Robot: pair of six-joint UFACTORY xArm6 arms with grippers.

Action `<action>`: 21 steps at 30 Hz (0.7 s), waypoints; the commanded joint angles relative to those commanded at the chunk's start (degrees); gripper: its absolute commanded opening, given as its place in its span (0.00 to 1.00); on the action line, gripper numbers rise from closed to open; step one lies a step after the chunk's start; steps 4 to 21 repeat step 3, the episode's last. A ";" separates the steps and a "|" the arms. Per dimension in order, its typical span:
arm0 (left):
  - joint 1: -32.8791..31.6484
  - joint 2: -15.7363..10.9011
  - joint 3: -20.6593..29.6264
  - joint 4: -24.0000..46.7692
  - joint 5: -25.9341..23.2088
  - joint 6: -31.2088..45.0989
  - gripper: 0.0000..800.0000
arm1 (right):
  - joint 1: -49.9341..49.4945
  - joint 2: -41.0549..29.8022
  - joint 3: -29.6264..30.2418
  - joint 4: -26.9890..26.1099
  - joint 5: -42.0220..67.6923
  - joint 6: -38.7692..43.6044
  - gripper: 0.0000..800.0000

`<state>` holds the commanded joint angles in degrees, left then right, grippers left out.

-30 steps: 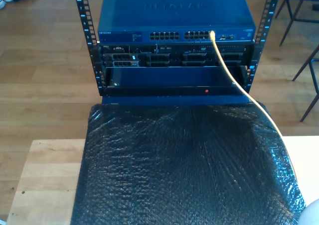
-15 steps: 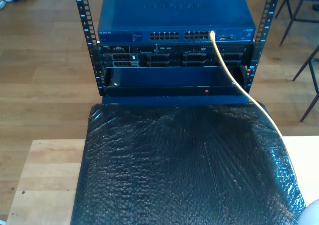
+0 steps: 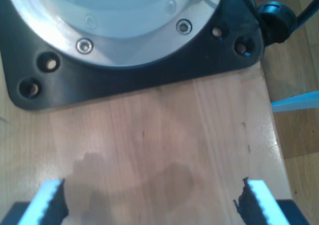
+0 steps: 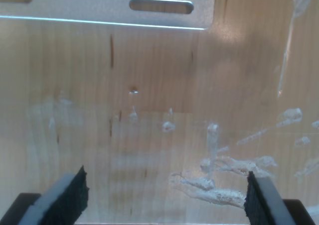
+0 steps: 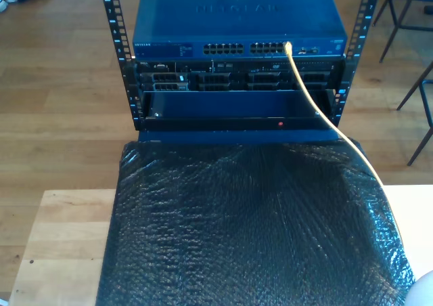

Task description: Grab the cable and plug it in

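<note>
We see the cable (image 5: 318,106) already seated in the switch (image 5: 237,22): its plug end sits in a port in the row on the switch's front face, toward the exterior view's right end of that row. From the port the cable's long axis runs on a slant, down past the front of the rack (image 5: 233,82) and toward the exterior view's right, where it crosses the far corner of the black sheet (image 5: 250,231) and follows that sheet's edge toward the exterior view's lower right corner. The plug points into the switch; the rest trails away toward us.

The black crinkled sheet covers most of the bench (image 5: 61,245), leaving a bare wooden strip along the bench's edge on the exterior view's left.

My first gripper (image 3: 149,205) hangs with its jaws spread wide and nothing between them, over bare wood near a black base plate (image 3: 149,80) with a silver ring bolted on it.

My second gripper (image 4: 164,195) is likewise spread wide and holds nothing, above pale wood smeared with white residue (image 4: 219,185), near a slotted metal bracket (image 4: 109,6).
</note>
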<state>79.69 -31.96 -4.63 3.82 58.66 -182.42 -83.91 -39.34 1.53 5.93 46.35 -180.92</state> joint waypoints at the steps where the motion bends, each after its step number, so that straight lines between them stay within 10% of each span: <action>1: 0.00 0.00 0.00 0.00 0.00 0.00 1.00 | 0.00 0.00 0.00 0.00 0.00 0.00 1.00; 21: 0.00 0.00 0.00 0.00 0.00 0.00 1.00 | 0.00 0.00 0.00 0.00 0.00 0.00 1.00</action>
